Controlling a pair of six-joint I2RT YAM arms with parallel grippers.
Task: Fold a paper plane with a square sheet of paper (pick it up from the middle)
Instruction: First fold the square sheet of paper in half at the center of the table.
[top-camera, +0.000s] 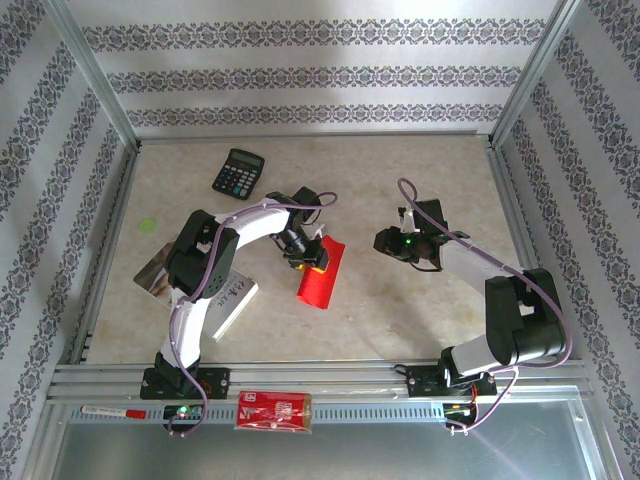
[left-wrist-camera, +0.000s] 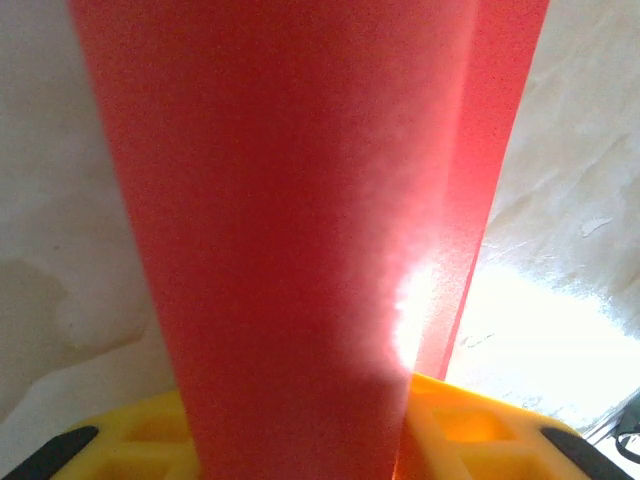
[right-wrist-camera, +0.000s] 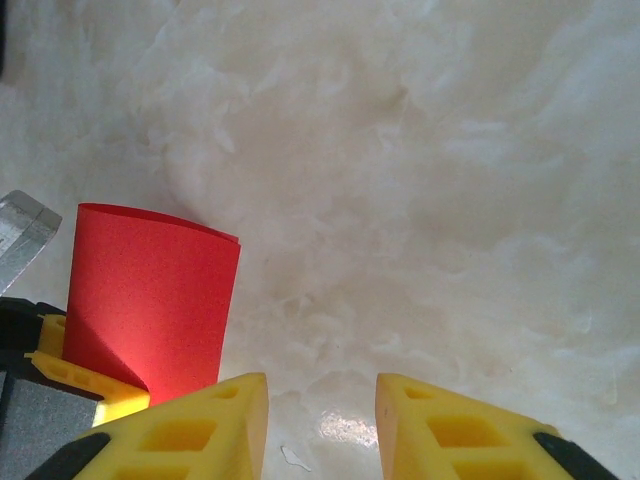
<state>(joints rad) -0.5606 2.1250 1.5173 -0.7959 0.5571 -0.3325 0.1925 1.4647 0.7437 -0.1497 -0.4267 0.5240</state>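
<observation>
The square sheet of paper (top-camera: 322, 274) is plain bright red and bent over into a loose roll at the middle of the table. My left gripper (top-camera: 303, 254) is part open around its middle. In the left wrist view the red sheet (left-wrist-camera: 290, 220) runs up from between the yellow fingers (left-wrist-camera: 470, 425). My right gripper (top-camera: 386, 240) hovers to the right of the sheet, apart from it. It stands open (right-wrist-camera: 322, 420) over bare table, and the sheet (right-wrist-camera: 150, 300) shows to its left. The paper plane is out of view.
A black calculator (top-camera: 238, 172) lies at the back left. A white printed booklet (top-camera: 228, 300) lies under the left arm. A red printed packet (top-camera: 274, 410) sits on the front rail between the arm bases. A small green dot (top-camera: 148, 225) marks the left side.
</observation>
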